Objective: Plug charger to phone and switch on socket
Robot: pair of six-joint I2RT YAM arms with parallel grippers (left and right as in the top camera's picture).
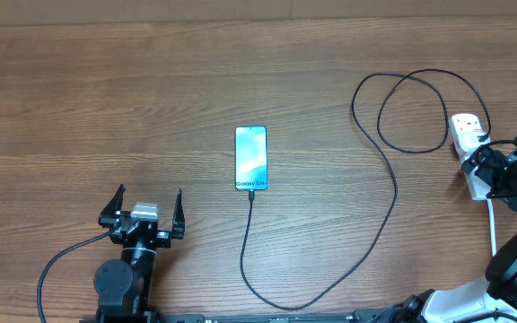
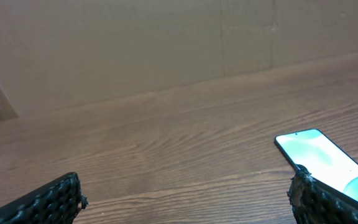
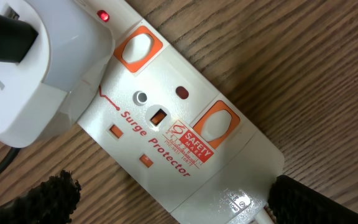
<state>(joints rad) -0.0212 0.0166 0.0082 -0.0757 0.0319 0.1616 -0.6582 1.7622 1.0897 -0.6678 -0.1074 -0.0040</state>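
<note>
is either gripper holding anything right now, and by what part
Nothing is held. The left gripper is open and empty; the right gripper is open above the power strip, not gripping it.

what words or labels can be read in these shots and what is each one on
"Galaxy S24": on the phone screen, at the cable end.
"Surge Protector": red lettering on the socket face.
"SAFETY MARK": red sticker on the socket; its fine print is too small to read.
"OYO": on the white plug, cut off by the frame.

My left arm (image 1: pixel 122 278) is black, with a small silver block (image 1: pixel 144 213) at the wrist and a thin black cable (image 1: pixel 56 265) beside it. My fingers (image 2: pixel 45 202) are black and rough. My right arm (image 1: pixel 514 256) has white parts.
</note>
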